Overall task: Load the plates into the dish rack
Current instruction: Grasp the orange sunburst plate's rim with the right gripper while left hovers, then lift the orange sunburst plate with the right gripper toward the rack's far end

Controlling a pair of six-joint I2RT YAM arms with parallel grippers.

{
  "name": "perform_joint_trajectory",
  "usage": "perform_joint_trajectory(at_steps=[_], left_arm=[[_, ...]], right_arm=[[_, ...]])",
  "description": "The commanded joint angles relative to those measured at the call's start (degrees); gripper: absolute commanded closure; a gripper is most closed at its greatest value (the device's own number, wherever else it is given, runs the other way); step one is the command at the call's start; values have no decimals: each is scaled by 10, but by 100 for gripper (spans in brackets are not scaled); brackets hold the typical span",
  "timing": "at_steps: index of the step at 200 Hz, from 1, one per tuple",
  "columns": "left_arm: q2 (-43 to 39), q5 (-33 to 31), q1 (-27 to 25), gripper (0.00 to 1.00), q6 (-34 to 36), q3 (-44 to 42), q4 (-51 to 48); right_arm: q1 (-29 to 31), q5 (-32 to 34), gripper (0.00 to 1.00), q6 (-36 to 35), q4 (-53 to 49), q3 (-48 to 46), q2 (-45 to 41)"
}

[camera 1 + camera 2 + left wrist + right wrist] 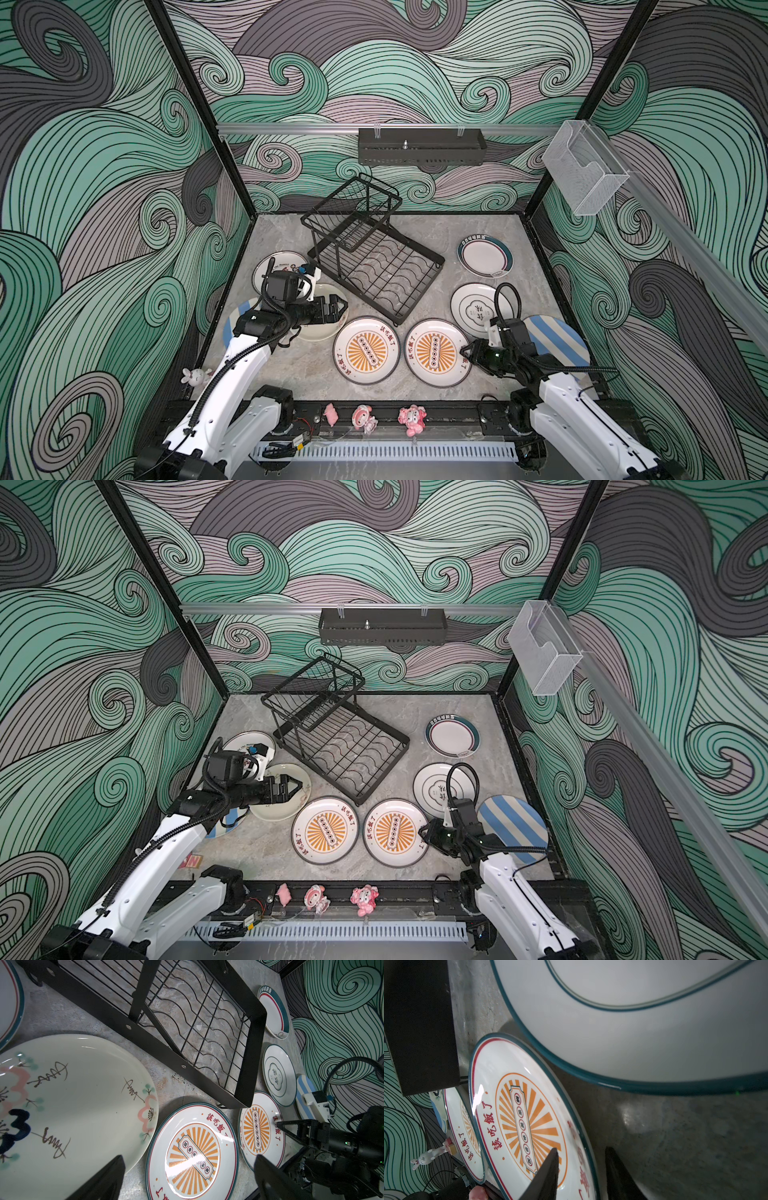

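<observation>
1. Right claw is sitting parted astride the rim of the right sunburst plate;
2. Left claw is hovering open over the cream plate;
3. Dish rack is standing mid-bench; other plates are lying flat around it.

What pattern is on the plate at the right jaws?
The plate shows an orange sunburst, clearest in right wrist view.

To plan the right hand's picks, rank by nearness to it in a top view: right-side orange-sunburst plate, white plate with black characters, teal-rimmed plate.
1. Right-side orange-sunburst plate, at the right hand.
2. White plate with black characters, just behind.
3. Teal-rimmed plate, back right.
</observation>
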Motion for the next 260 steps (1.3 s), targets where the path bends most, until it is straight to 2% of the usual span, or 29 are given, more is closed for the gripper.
perform_joint_trajectory(at_steps=[1,57,121,175,204,260], left_arm=[[0,17,-3,2,11,13,-14],[13,17,-3,1,10,14,-16],[10,26,-3,1,14,14,-17],[6,26,-3,1,13,15,-16],[1,26,-4,1,12,16,-16],[-8,17,-3,1,6,20,-18]], right_arm=[[2,12,64,4,-13,-12,-4],[1,14,80,1,-12,-15,-16],[0,18,86,-2,-21,-6,-18],[0,22,92,-5,-71,27,-66],[0,27,100,-11,-105,51,-88],[-1,64,100,-45,-150,131,-81]])
